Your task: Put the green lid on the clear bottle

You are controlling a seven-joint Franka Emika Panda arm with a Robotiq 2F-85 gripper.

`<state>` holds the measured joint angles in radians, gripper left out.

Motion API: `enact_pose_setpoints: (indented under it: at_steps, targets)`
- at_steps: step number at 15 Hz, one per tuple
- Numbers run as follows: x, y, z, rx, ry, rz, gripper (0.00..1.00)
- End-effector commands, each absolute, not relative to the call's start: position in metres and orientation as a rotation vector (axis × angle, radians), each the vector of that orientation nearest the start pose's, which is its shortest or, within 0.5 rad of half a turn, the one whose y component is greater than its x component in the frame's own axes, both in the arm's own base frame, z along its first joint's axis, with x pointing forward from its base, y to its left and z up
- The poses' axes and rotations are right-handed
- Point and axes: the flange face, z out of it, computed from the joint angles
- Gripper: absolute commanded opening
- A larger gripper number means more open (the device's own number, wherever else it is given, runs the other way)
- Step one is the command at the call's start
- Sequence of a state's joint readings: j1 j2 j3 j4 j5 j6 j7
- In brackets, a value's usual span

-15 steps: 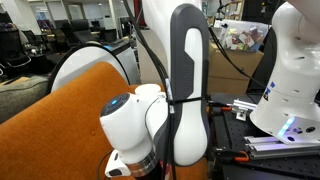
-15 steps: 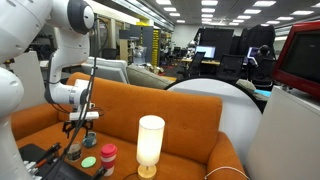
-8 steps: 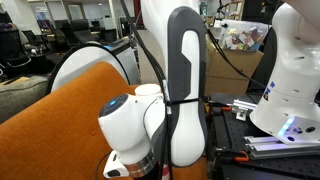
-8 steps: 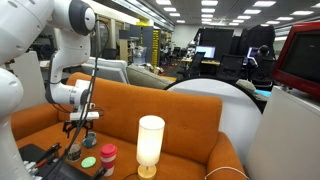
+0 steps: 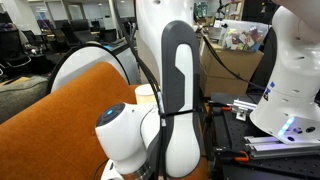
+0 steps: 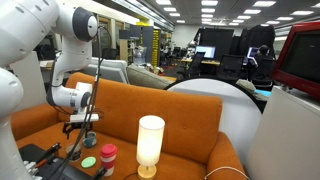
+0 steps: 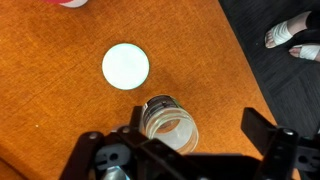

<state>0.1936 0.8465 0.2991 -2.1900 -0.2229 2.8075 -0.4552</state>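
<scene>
In the wrist view the clear bottle [image 7: 168,120] stands upright with its mouth uncovered on the orange surface. The green lid [image 7: 125,66] lies flat beyond it, looking pale and washed out, and does not touch it. My gripper [image 7: 175,132] is open above the bottle, a dark finger on each side of it, holding nothing. In an exterior view the gripper [image 6: 80,127] hangs just over the bottle [image 6: 73,151], and the green lid [image 6: 88,161] lies beside it. In the exterior view taken from behind the arm, the arm hides both objects.
A red-capped travel cup [image 6: 107,155] stands next to the lid, and its edge [image 7: 65,2] shows at the top of the wrist view. A white cylindrical lamp [image 6: 150,145] stands further along. The orange surface ends at a dark floor [image 7: 280,80]. My own white base [image 5: 295,70] stands nearby.
The arm has lowered a little toward the bottle. The gripper stays open, and the lid and bottle have not moved.
</scene>
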Motion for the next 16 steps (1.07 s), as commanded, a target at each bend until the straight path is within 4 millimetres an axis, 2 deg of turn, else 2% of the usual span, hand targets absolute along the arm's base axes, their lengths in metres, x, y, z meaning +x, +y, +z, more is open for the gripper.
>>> enact_pose_setpoints:
  at_steps: [1,5,9,10,12,16]
  targets:
    - [0.413,0.266,-0.024,-2.529,-1.548,0.211,1.0]
    - [0.41,0.264,-0.06,-2.556,-1.582,0.169,1.0]
    - [0.407,0.263,-0.092,-2.598,-1.587,0.197,1.0]
    - [0.404,0.261,-0.086,-2.579,-1.578,0.218,1.0]
    - [0.403,0.264,-0.094,-2.585,-1.581,0.222,1.0]
    - [0.406,0.264,-0.094,-2.589,-1.58,0.215,1.0]
